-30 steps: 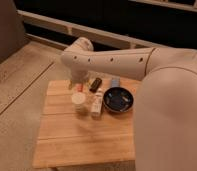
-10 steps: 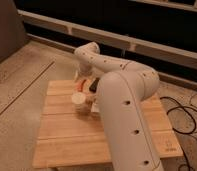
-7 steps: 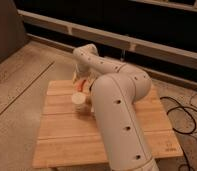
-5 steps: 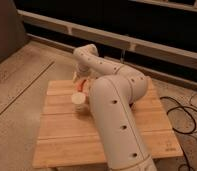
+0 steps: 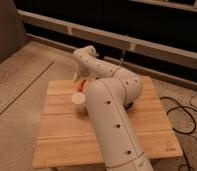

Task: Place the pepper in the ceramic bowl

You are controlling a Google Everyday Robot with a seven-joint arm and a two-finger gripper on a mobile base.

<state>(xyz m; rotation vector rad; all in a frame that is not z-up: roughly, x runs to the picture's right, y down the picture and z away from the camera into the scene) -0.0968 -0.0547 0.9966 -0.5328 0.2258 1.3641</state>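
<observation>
Red-orange pepper (image 5: 82, 85) at the gripper (image 5: 77, 80), just beside the pale cup (image 5: 80, 99); grip and axis unclear.

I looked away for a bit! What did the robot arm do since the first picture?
The arm swung down across the table, so it now hides the ceramic bowl and the white tube. The gripper came down low at the table's back left, by the pepper. The pepper and the pale cup did not move. Nothing was visibly picked up or let go.
</observation>
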